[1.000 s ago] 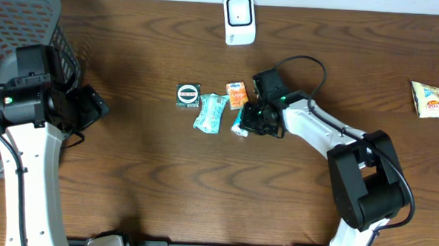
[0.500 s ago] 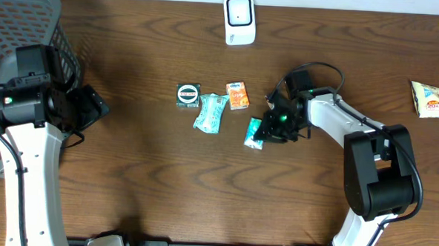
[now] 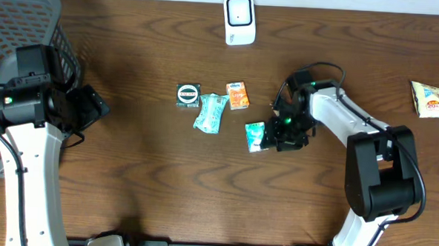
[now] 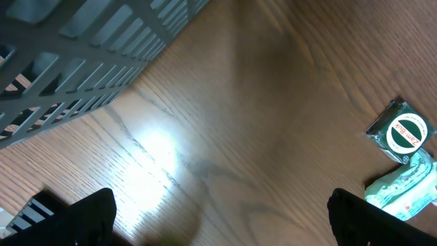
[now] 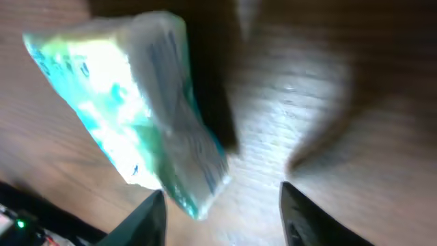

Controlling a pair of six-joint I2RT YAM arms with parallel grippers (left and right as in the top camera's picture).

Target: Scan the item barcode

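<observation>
Moved rightward across the brown wooden desk point(image 3: 143, 179), the teal crinkly plastic packet point(image 3: 254, 136) lies before my spread right gripper point(image 5: 227, 215); my left gripper point(image 4: 232, 225) is spread too.

The worktop point(image 3: 128, 171) was dark, grained wood, smooth, with a soft sheen where light struck it. The packet point(image 3: 255, 136) was crinkled, glossy teal plastic film. The basket point(image 3: 31, 11) was matt grey plastic lattice; the scanner point(image 3: 239, 20) was smooth, shiny white plastic.
</observation>
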